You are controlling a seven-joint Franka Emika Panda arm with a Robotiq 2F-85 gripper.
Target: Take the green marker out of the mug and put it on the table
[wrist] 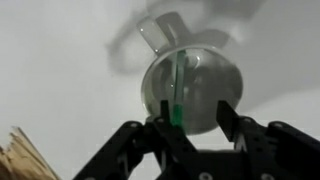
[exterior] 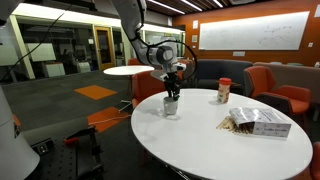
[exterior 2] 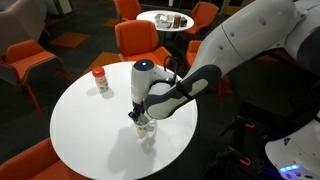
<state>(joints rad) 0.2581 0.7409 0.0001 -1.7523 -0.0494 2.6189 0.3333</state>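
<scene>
Gripper: your jaws were apart, right over the mug.
Marker: stood inside the mug, pointing to 12 o'clock.

Green marker stands inside silvery mug on table.

Red-lidded jar, cardboard box
</scene>
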